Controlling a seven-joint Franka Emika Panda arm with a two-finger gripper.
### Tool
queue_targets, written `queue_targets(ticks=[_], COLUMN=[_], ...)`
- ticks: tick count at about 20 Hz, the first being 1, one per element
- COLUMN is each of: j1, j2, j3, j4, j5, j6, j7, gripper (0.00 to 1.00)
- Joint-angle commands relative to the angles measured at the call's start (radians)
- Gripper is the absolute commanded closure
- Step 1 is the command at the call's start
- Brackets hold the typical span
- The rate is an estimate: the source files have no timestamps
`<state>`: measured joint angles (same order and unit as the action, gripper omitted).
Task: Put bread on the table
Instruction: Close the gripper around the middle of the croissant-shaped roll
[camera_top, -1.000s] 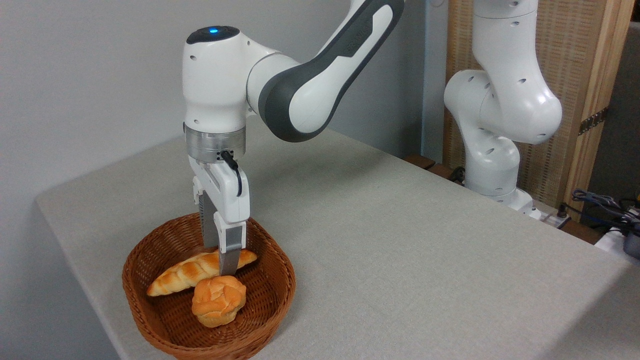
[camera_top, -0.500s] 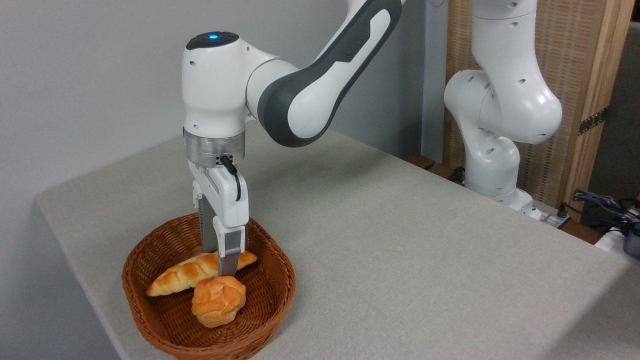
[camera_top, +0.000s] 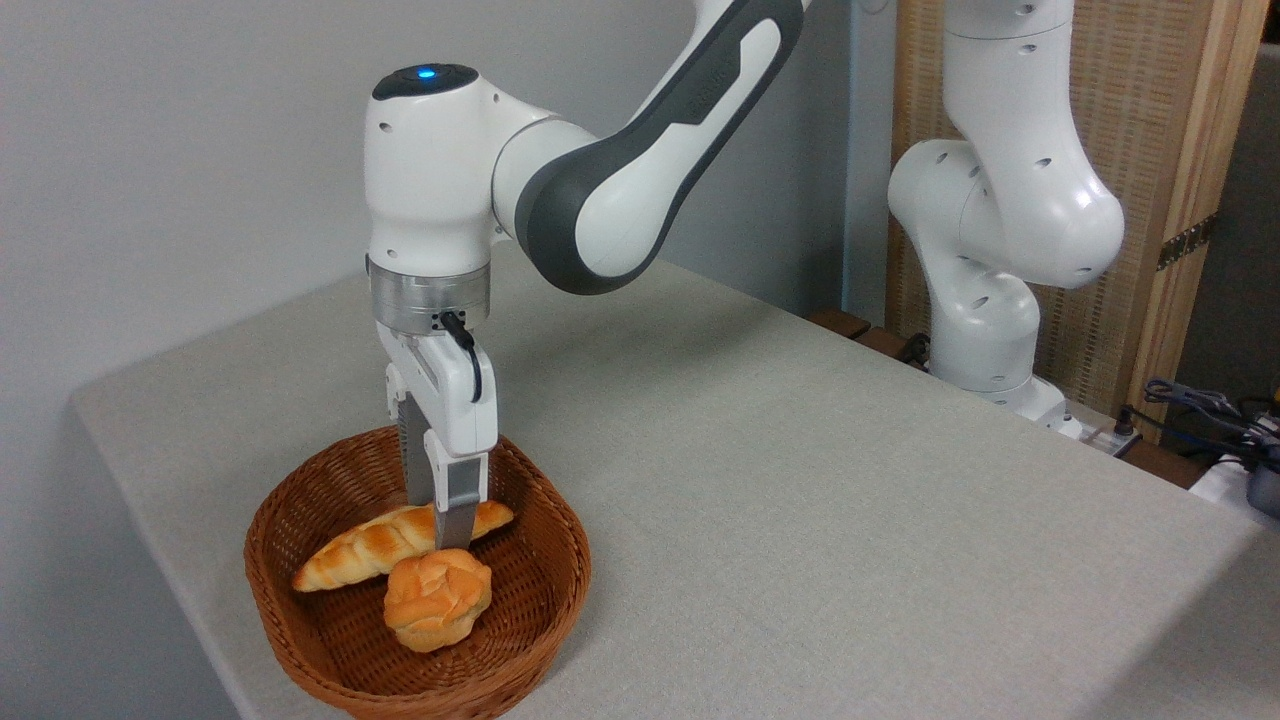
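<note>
Bread (camera_top: 385, 545), braided and tapered, lies in the woven wicker basket (camera_top: 540, 615), between the open fingers of the pincer (camera_top: 452, 535).

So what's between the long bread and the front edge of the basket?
The small round bun sits between the long bread and the basket's front rim, shown in the camera view.

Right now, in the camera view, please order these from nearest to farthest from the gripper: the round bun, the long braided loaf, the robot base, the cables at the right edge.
1. Braided loaf, at the gripper, inside the basket.
2. Round bun, just in front, same basket.
3. Robot base, far right, behind the table.
4. Cables, at the right edge.
</note>
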<state>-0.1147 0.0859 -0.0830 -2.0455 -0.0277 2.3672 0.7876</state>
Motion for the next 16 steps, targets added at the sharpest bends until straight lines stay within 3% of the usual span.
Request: queue_targets(ticks=[1, 6, 13, 16], j1=[0.0, 0.0, 0.0, 0.0], j2=[-0.006, -0.009, -0.029, -0.032], j3=[0.0, 0.0, 0.002, 0.002], j4=[-0.009, -0.009, 0.002, 0.004], j5=[0.008, 0.008, -0.006, -0.008], j6=[0.024, 0.021, 0.02, 0.017], j7=[0.016, 0.015, 0.01, 0.007], gripper=[0.46, 0.46, 0.64, 0.66])
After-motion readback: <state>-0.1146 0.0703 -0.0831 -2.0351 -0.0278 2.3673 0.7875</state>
